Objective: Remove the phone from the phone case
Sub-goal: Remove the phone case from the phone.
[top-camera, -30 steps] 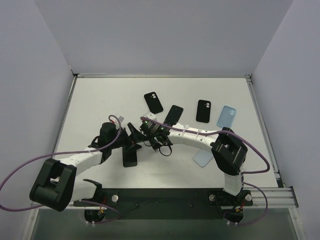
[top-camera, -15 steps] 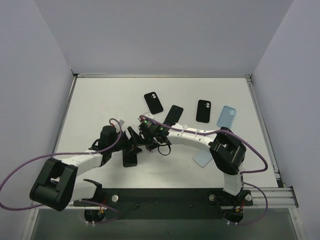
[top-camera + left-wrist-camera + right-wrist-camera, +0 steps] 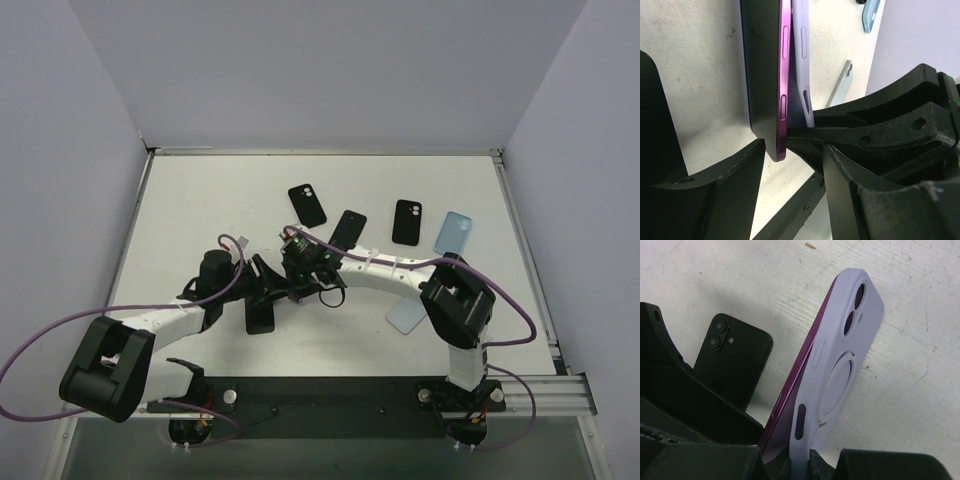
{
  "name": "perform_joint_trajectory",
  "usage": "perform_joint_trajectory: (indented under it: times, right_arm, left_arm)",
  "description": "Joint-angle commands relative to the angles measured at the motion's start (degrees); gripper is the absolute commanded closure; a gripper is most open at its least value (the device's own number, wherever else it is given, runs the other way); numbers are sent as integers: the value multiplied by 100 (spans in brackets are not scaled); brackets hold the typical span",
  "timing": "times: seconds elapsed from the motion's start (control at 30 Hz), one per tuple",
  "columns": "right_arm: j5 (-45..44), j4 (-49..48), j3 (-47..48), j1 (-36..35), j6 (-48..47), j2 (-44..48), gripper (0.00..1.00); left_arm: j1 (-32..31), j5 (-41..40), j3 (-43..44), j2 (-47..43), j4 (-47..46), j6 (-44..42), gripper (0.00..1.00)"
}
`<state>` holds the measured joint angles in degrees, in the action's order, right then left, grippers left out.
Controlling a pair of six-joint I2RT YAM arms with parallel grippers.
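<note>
Both arms bend inward, meeting over the table (image 3: 190, 210). The right claw (image 3: 800, 460) pinches the phone case (image 3: 840, 365) by its edge; the left claw (image 3: 792, 160) gapes astride the phone (image 3: 784, 75), seemingly untouching. Open room lies leftward.

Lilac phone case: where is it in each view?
Top external: cannot be made out.
Left wrist: the lilac case is a pale strip, top centre.
Right wrist: centre-right, its back facing the camera.
Shared landmark, wrist views only: the magenta phone edge beside it.

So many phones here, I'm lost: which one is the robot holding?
The magenta phone in the lilac case, in the right gripper; black ones and blue ones lie flat.
</note>
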<state>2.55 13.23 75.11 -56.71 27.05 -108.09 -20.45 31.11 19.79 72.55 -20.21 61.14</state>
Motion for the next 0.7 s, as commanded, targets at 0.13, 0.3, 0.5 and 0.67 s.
perform_joint_trajectory:
  times: [0.13,0.3,0.5,0.67]
  right_arm:
    - [888,-515,-392,10,345,-405,100]
    - [949,-576,-445,55,363,-353,100]
    - [967,-585,-471,55,336,-309,100]
    - [967,-603,-497,63,336,-239,100]
  left_arm:
    - [-82,-817,394,119,877,-630,49]
    - [-82,-1045,368,40,1115,-674,56]
    - [-135,-1238,420,74,1308,-797,54]
    - [-573,-1968,859,215,2011,-1122,56]
